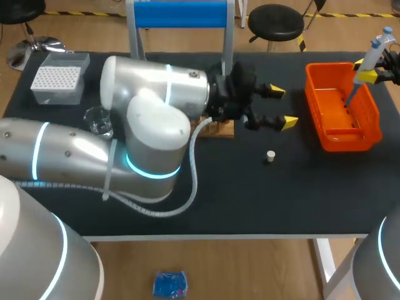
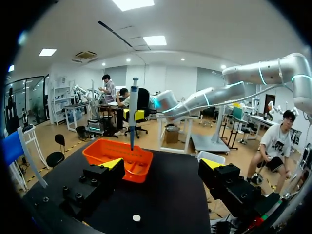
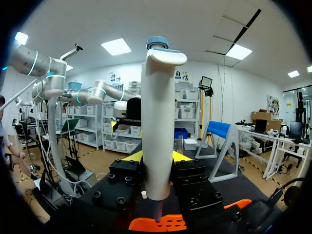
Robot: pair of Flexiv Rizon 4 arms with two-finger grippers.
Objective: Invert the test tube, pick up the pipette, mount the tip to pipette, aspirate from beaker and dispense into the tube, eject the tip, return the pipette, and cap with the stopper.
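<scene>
Above the black table [image 1: 300, 194] the right gripper [image 3: 157, 156] clamps the pipette [image 1: 369, 62] upright over the orange basket [image 1: 369, 134], the left gripper [image 1: 282, 107] hangs wide open beside the basket, the stopper [image 1: 270, 156] lies near it, beaker [image 1: 98, 120] and tip box [image 1: 57, 78] well apart.

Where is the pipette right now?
The pipette is at the head view's far right, held in the right gripper, its lower end pointing down into the orange basket.

A black bench [image 1: 300, 187] stood on a pale wood floor [image 1: 250, 269] marked with striped tape [image 1: 301, 42]. Behind it were a blue-topped stand [image 1: 181, 14] and a black stool [image 1: 275, 22]. Panel lights [image 2: 155, 40] shone in a white ceiling [image 2: 195, 29]. White shelves [image 3: 187, 105] lined a wall [image 3: 229, 97].
</scene>
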